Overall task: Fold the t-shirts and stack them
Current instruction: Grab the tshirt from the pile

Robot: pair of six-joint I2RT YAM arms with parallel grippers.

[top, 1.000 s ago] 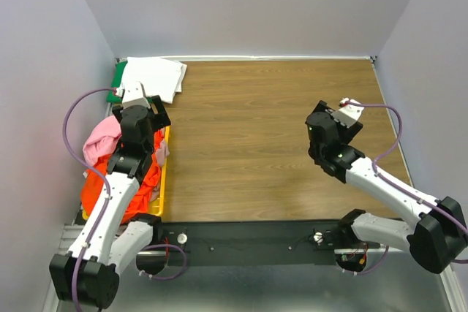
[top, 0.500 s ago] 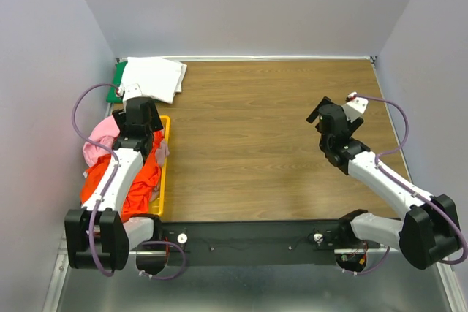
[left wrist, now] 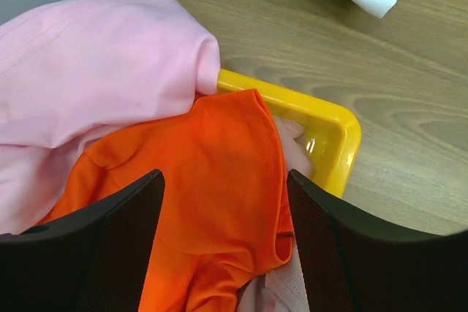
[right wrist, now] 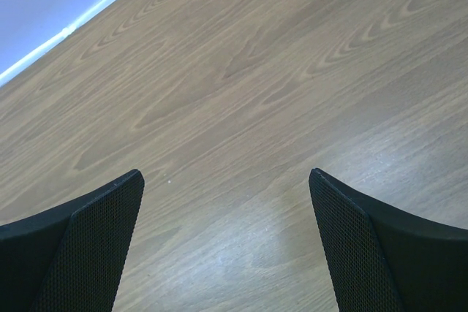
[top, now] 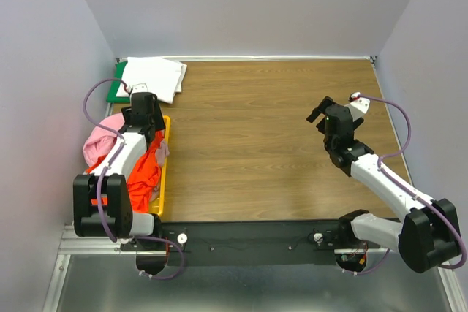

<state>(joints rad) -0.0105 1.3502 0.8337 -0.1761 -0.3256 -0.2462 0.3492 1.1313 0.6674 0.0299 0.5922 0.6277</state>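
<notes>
Left gripper is pointed down over the yellow bin, which sits at the left side of the tabletop. Its jaws are spread and nothing is pinched. The orange t-shirt is seen in the gap below them; contact between the tips and the cloth cannot be told.

The orange t-shirt is heaped in the bin and fills most of it. The light pink t-shirt is bunched against its left side and draped over the bin's far-left rim. A bit of dusty mauve-pink t-shirt is seen in the bin's far-right corner, tucked under the orange hem.

Right gripper is held over the right half of the tabletop, well apart from the bin. Its jaws are spread wide, with only wood grain seen between them.

Just beyond the bin, in the far-left corner, the white t-shirt is laid folded on the green t-shirt. Most of the green t-shirt is covered, and the white shirt's right edge overhangs onto the wood.
</notes>
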